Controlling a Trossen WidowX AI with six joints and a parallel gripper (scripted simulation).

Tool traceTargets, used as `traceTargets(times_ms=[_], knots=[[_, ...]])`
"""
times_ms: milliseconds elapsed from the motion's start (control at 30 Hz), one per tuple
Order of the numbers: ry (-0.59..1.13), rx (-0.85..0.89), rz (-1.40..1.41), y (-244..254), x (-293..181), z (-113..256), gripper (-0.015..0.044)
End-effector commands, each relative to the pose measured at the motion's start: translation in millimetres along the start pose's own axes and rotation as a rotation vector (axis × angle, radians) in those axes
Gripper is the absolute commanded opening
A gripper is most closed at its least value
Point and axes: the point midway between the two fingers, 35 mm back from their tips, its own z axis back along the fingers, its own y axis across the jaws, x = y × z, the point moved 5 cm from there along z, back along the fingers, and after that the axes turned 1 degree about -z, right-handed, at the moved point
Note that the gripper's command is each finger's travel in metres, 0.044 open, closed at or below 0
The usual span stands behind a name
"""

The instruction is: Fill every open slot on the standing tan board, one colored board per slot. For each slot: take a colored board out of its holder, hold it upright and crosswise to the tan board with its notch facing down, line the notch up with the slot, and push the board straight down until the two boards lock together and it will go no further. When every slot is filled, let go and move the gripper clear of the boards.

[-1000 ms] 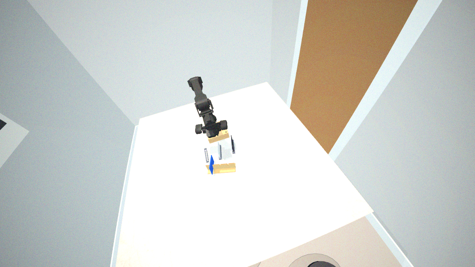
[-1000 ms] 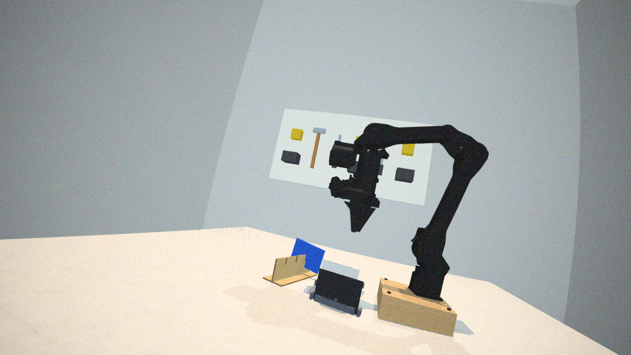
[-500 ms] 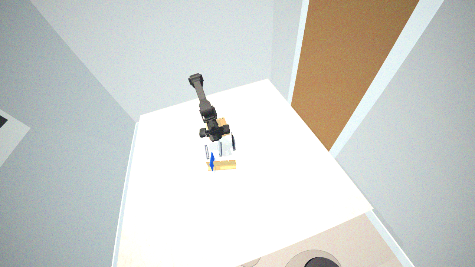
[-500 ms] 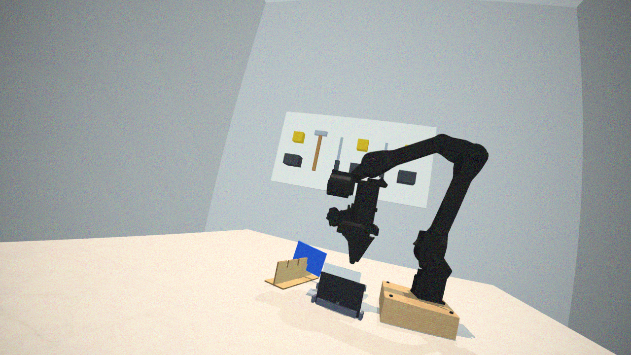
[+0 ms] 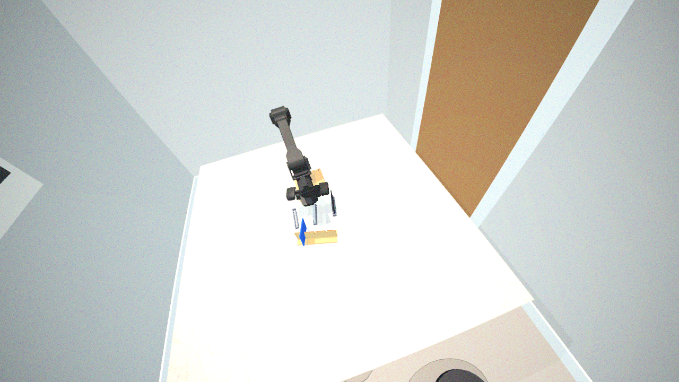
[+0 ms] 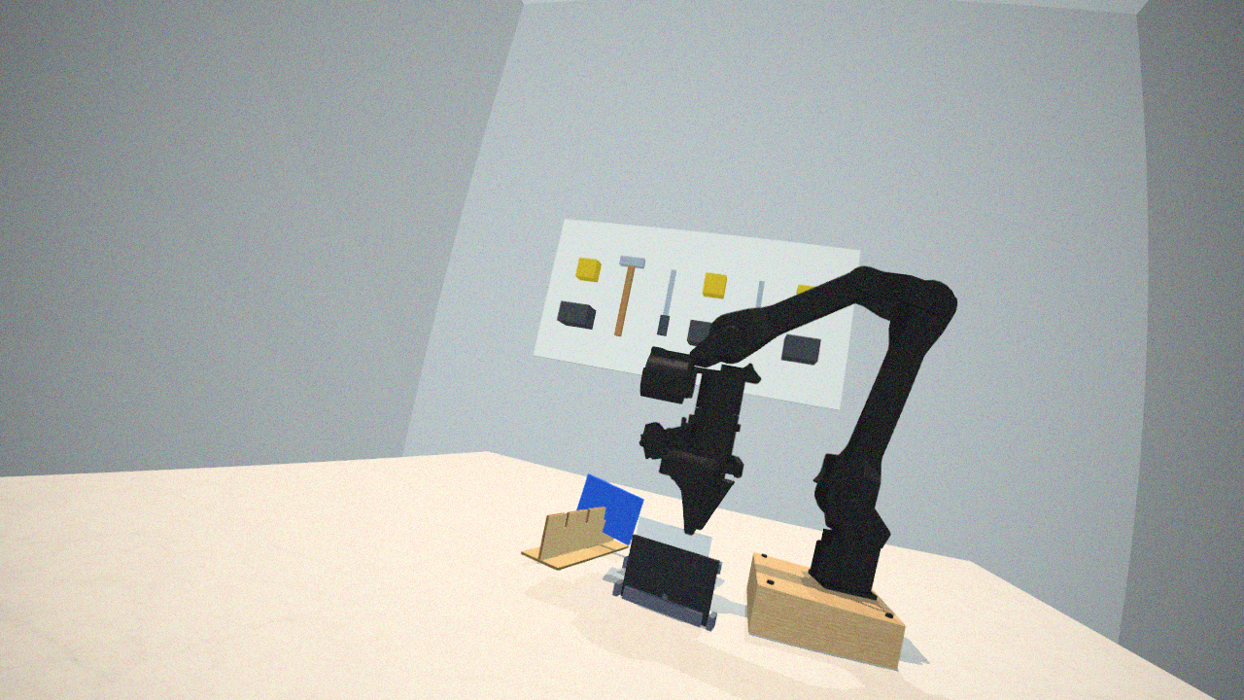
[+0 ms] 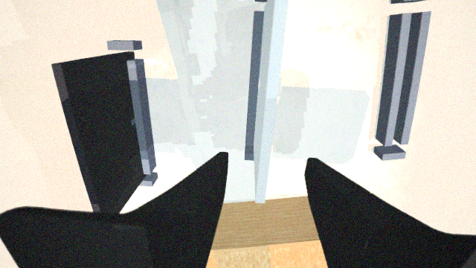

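The tan board [image 5: 325,236] [image 6: 556,539] stands on its flat base. The blue board [image 5: 302,232] [image 6: 613,511] stands upright and crosswise at one end of it; two open slots show in the exterior view. A pale, light-blue board [image 6: 663,530] [image 7: 265,130] stands in the middle holder [image 7: 253,93]. The black board [image 6: 670,573] [image 7: 100,123] stands in another holder [image 6: 665,608] [image 7: 143,119]. My gripper [image 6: 690,530] [image 7: 267,163] is open and empty, pointing down over the pale board, whose edge runs between the fingertips in the wrist view. The arm hides the fingertips in the top view.
An empty holder [image 5: 295,218] [image 7: 389,152] lies on the other side of the pale board from the black one. The arm's wooden base block [image 6: 817,622] is behind the holders. A tool panel [image 6: 556,343] hangs on the wall.
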Motion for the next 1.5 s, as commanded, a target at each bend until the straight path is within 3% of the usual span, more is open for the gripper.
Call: traceTargets(times_ms=[0, 933, 1133, 1467], knots=[[0.011, 0.003, 0.002, 0.5, -0.9, -7.3, 0.0185], [0.011, 0.003, 0.002, 1.0, -1.3, -46.9, 0.0185], [0.011, 0.003, 0.002, 1.0, -1.3, -46.9, 0.0028], [0.011, 0.003, 0.002, 1.0, -1.3, -46.6, 0.0000]])
